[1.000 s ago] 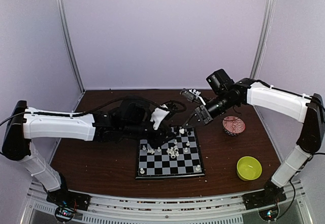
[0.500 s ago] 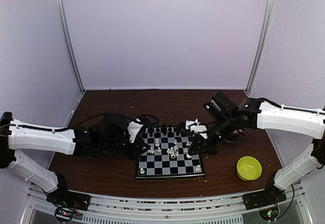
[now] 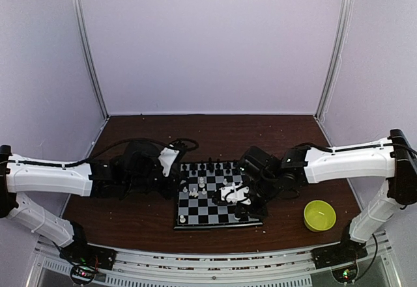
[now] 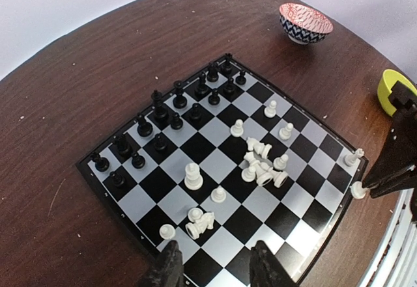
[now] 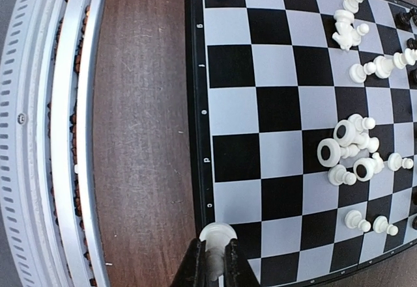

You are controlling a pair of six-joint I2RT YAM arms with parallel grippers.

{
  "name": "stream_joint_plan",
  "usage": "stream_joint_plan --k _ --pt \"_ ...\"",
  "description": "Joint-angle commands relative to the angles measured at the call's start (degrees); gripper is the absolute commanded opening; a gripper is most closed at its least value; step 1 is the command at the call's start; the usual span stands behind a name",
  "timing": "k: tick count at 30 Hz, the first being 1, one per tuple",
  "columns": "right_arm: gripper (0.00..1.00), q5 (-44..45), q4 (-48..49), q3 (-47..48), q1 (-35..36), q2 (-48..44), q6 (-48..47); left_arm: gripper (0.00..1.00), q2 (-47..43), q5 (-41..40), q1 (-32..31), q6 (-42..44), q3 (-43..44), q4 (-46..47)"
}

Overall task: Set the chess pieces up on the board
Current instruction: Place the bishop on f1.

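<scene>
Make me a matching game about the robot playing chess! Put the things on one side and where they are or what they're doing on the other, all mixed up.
Things:
1. yellow-green bowl
2. right gripper
3. black chess pieces
4. left gripper

Places or states:
A. shut on a white piece at a corner of the board
B. open, holding nothing
C. standing in the board's far rows
D. on the table, right of the board

Pairs: 1-D, 2-A, 3-C, 4-B
</scene>
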Motion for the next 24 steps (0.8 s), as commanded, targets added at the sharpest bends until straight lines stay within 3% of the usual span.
stream_joint_plan --k 1,24 --pt "0.05 2.93 1.62 2.35 0.32 2.16 -0.22 0.35 0.2 0.5 0.21 -0.18 2.65 2.04" --pt "0.08 2.54 4.08 2.95 0.42 7.96 1.24 0.35 3.25 1.55 0.21 -0.51 3.38 1.91"
